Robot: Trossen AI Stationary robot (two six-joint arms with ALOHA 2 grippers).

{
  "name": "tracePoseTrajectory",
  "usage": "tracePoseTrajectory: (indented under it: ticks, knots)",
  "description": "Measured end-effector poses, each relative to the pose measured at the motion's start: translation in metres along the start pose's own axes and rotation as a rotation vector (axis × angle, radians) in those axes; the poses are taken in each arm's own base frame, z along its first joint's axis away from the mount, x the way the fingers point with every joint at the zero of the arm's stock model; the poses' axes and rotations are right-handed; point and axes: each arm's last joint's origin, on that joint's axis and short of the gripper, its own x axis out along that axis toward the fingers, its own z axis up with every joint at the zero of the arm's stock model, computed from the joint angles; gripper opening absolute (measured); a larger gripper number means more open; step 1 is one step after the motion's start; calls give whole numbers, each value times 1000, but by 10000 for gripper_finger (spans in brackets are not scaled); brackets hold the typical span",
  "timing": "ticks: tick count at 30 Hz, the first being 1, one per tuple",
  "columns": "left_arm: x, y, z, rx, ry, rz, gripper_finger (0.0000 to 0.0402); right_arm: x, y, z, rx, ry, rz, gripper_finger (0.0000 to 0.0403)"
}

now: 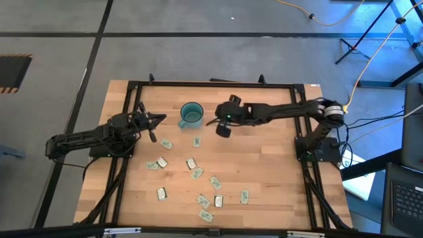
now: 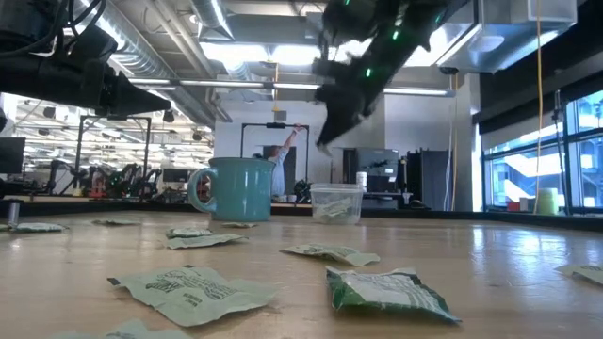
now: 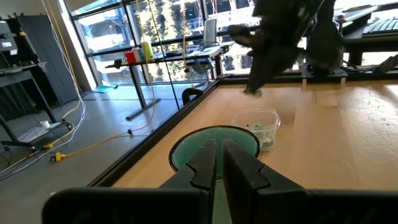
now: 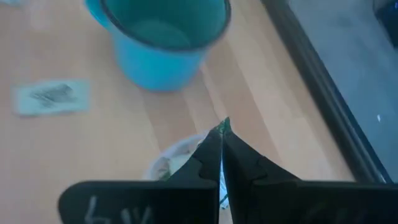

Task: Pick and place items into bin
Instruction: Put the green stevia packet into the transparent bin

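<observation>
The clear plastic cup [image 2: 336,202] stands on the table beside the teal mug [image 1: 192,114] and holds some packets. My right gripper [image 4: 221,144] hangs above the cup [image 4: 177,163], shut on a green packet. It also shows in the high view [image 1: 223,127] and in the low view [image 2: 328,137]. My left gripper [image 3: 219,163] is shut and empty, level just left of the mug [image 3: 214,144]. Several pale green packets [image 1: 196,173] lie flat on the table's near half. My right gripper pinches a green packet between its two fingers. Only the packet's corner [image 4: 224,127] shows, sticking out past the fingertips. The fingers slant downward from the table's right. The packet is lifted clear, above the clear cup.
Black frame rails [image 1: 211,84] run along the table's edges. Loose packets lie close to the low camera [image 2: 193,290]. The wood between the clear cup and the right arm's base [image 1: 316,149] is bare. A person stands far off in the room [image 2: 280,160].
</observation>
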Motion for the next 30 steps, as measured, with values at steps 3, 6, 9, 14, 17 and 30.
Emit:
tracePoseTrajectory:
  ticks: [3, 6, 9, 14, 17, 30]
  knots:
    - [0, 0, 0, 0, 0, 0, 20, 16, -1, -8, 9, 54, -10, 9]
    - [0, 0, 0, 0, 0, 0, 20, 25, 1, -13, 17, 90, 29, 10]
    - [0, 0, 0, 0, 0, 0, 20, 31, 4, -17, 14, 110, 56, 10]
    - [0, 0, 0, 0, 0, 0, 20, 39, 7, -21, 6, 135, 57, 10]
    - [0, 0, 0, 0, 0, 0, 20, 40, 7, -21, 5, 133, 57, 10]
    - [0, 0, 0, 0, 0, 0, 20, 39, 7, -24, 22, 158, 53, 53]
